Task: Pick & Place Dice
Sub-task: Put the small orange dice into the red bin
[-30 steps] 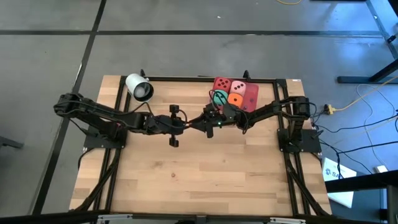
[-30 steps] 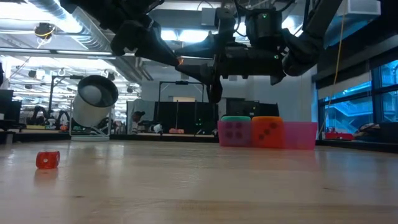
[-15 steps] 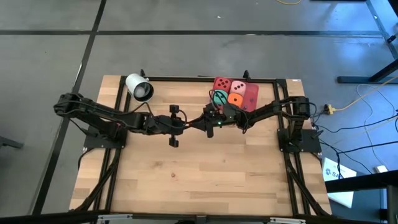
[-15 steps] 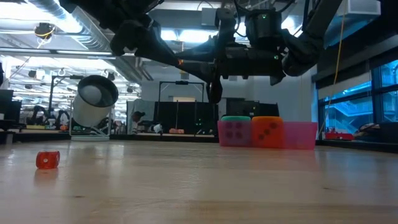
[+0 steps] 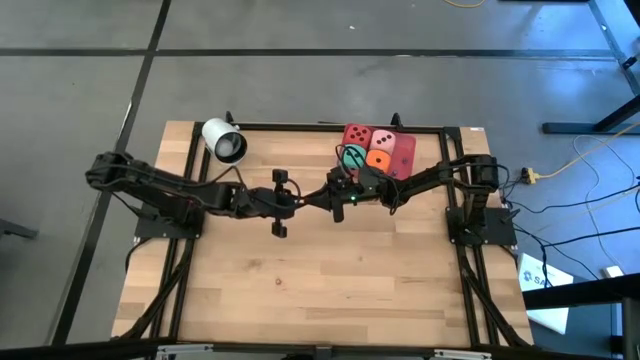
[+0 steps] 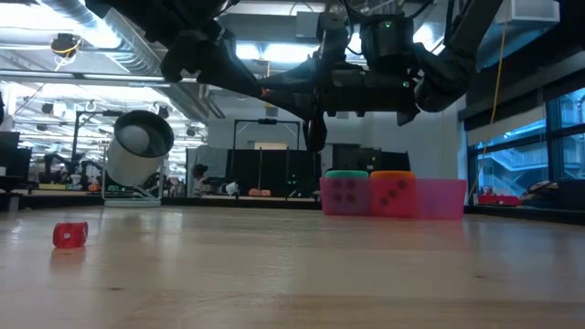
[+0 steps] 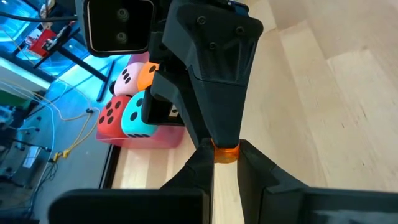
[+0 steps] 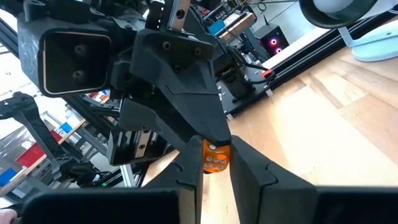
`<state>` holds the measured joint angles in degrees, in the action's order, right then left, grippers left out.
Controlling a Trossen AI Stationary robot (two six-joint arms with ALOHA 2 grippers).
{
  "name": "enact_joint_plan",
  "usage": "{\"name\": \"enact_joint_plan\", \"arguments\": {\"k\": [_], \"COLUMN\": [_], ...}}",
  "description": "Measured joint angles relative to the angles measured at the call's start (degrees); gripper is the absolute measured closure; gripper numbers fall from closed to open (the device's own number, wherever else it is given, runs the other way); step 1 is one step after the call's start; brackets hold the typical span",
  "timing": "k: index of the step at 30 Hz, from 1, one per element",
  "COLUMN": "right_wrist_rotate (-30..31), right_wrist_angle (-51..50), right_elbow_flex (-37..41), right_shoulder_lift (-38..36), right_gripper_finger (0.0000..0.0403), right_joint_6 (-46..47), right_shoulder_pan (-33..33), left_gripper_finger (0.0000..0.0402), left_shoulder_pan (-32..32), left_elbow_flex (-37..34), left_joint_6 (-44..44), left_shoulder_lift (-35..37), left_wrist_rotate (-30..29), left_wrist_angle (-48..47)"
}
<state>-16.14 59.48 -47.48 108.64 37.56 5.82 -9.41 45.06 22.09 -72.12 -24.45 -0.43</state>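
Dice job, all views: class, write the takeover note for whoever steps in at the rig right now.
Left gripper: fingers shut on the small orange die, in the air above the table's middle.
Right gripper: fingers shut on the same die.
Done: four big dice sit on the red tray.
Left: probably finish the handover and place this die; the small red die lies on the table.

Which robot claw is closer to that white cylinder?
The left. The left gripper and right gripper meet mid-table on a small orange die; the white cylinder lies on the left one's side.
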Motion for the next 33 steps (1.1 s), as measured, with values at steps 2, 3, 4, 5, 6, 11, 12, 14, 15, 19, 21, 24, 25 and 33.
{"name": "enact_joint_plan", "arguments": {"k": [2, 3, 4, 5, 6, 11, 12, 14, 15, 19, 21, 24, 25, 33], "right_wrist_rotate": [0.0, 0.0, -0.2, -0.4, -0.7, -1.6, -1.6, -1.7, -1.7, -1.7, -2.1, -3.7, -4.2, -4.6], "right_wrist_angle": [0.0, 0.0, 0.0, 0.0, 0.0, 0.1, 0.1, 0.0, 0.0, 0.0, 0.0, 0.0, 0.0, -6.6], "right_elbow_flex": [0.0, 0.0, 0.0, 0.0, 0.0, 0.0, 0.0, 0.0, 0.0, 0.0, 0.0, 0.0, 0.0, 0.0], "right_shoulder_lift": [0.0, 0.0, 0.0, 0.0, 0.0, 0.0, 0.0, 0.0, 0.0, 0.0, 0.0, 0.0, 0.0, -6.5], "right_gripper_finger": [0.0350, 0.0350, 0.0350, 0.0351, 0.0351, 0.0352, 0.0352, 0.0352, 0.0352, 0.0352, 0.0352, 0.0352, 0.0352, 0.0352], "right_joint_6": [-0.3, -0.4, -0.5, -0.5, -0.6, -1.0, -1.1, -1.4, -1.6, -2.0, -2.2, -2.2, -2.2, -8.3], "right_shoulder_pan": [0.0, 0.0, 0.0, 0.0, 0.0, 0.3, 0.3, 0.3, 0.3, 0.3, 0.5, 0.8, 1.0, 1.2], "left_gripper_finger": [0.0375, 0.0374, 0.0372, 0.0369, 0.0364, 0.0330, 0.0322, 0.0303, 0.0293, 0.0254, 0.0238, 0.0219, 0.0215, 0.0207], "left_shoulder_pan": [0.0, 0.0, 0.0, 0.0, 0.0, 0.0, 0.0, 0.0, 0.0, 0.0, -0.2, -0.7, -1.0, -4.2], "left_elbow_flex": [0.0, 0.0, 0.0, 0.0, 0.0, 0.0, 0.0, 0.0, 0.0, 0.0, 0.0, 0.0, 0.0, 0.0], "left_joint_6": [0.0, 0.0, 0.0, -0.1, -0.2, -0.8, -1.3, -2.0, -2.2, -3.6, -4.0, -5.0, -5.2, -10.5], "left_shoulder_lift": [0.0, 0.0, 0.0, 0.0, 0.0, 0.0, 0.0, 0.0, 0.0, 0.1, 0.5, 1.8, 2.6, 11.8], "left_wrist_rotate": [0.0, 0.0, 0.0, 0.0, 0.1, 0.3, 0.4, 0.7, 1.0, 1.6, 1.5, 1.2, 1.2, 1.2], "left_wrist_angle": [0.0, 0.0, 0.0, 0.1, 0.2, 0.3, 0.4, 0.5, 0.5, 0.4, 0.2, -0.1, -0.1, -6.8]}}
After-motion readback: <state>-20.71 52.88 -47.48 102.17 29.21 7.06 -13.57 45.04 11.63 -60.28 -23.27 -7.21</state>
